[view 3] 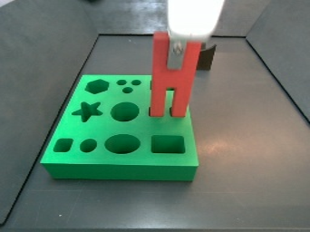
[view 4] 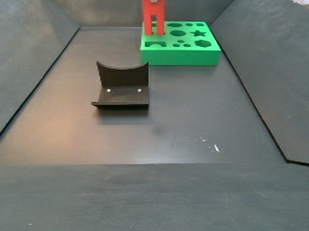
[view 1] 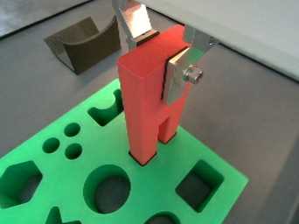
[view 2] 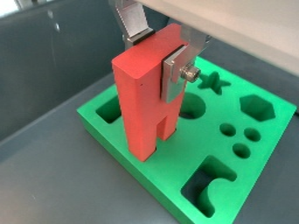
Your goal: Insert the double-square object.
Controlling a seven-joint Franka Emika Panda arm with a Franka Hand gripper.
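The double-square object (view 1: 149,96) is a tall red piece with two square legs, and it stands upright. My gripper (view 1: 162,54) is shut on its top, one silver finger on each side; this also shows in a wrist view (view 2: 158,52). The legs point down and their ends meet the top of the green block (view 1: 163,175) near one edge. I cannot tell how deep they sit. In a side view the red piece (view 3: 173,77) stands on the block's right part (view 3: 121,161) under the gripper (view 3: 184,41). It also shows far off in a side view (view 4: 152,18).
The dark notched block (view 4: 121,86) stands on the floor apart from the green block (view 4: 182,54); it also shows in a wrist view (view 1: 84,48). The green block has star, hexagon, round and square holes. Raised walls edge the floor.
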